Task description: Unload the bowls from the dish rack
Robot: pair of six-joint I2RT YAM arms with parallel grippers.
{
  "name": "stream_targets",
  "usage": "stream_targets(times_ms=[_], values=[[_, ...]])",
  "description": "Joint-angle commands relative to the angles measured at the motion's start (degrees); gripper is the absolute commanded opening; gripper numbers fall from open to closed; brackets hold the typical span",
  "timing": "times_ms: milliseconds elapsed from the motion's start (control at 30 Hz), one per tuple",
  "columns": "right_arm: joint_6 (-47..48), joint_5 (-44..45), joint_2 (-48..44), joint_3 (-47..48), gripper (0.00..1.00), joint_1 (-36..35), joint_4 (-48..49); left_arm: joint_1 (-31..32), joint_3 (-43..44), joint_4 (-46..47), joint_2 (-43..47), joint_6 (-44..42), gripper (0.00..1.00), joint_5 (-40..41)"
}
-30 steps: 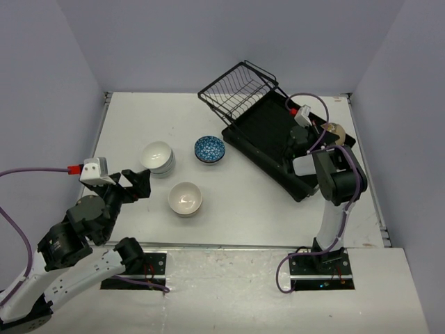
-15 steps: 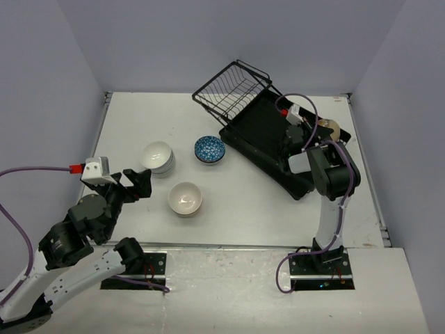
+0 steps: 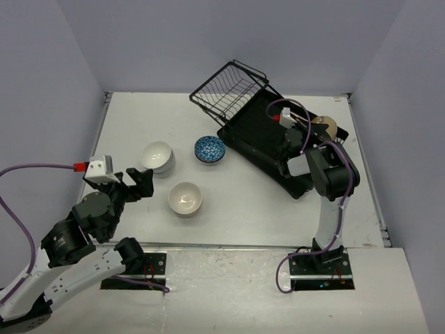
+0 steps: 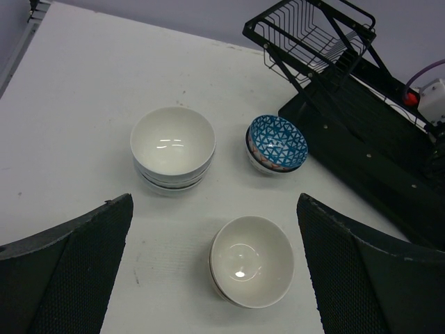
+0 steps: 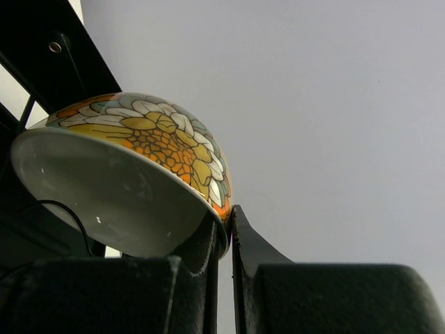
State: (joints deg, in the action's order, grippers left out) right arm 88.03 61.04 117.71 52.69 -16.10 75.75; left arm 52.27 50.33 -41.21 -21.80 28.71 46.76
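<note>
Top external view shows me bowls (image 3: 158,156) out on the tabletop (image 3: 243,209) in three spots, right jaws pinching the rim of a flowered bowl (image 5: 139,174) over the dish rack (image 3: 257,132), seemingly the last; left jaws wide open, empty.

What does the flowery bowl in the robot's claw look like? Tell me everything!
The flowery bowl is small, round and shiny, like glazed ceramic. Its outside is painted with white, yellow and orange petals, and its inside is plain white. It is tipped on its side, held up in the air near the right end of the black dish rack. The right claw pinches its rim, one finger inside and one outside. Nothing else seems to touch it.
</note>
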Motion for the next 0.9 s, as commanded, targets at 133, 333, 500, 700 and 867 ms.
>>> stream_targets(times_ms=[133, 333, 500, 700, 867], values=[[-1.64, -12.16, 1.64, -1.53, 0.0, -3.68, 19.88, 0.02, -0.05, 1.31, -0.78, -0.58, 1.0, 1.58], [1.18, -12.43, 0.86, 0.22, 0.0, -3.06, 19.97, 0.02, -0.05, 1.31, -1.57, -0.58, 1.0, 1.4], [2.85, -12.52, -2.47, 1.02, 0.0, -3.15, 19.97, 0.02, -0.05, 1.31, -1.75, -0.58, 1.0, 1.58], [3.11, -13.05, -5.91, -0.21, 0.0, -3.24, 19.97, -0.5, 0.12, 1.4, -2.28, -0.76, 1.0, 1.31], [5.22, -15.06, -7.49, -0.74, 0.0, -3.24, 19.97, -0.85, 0.04, 1.48, -2.45, -0.85, 1.0, 1.23]])
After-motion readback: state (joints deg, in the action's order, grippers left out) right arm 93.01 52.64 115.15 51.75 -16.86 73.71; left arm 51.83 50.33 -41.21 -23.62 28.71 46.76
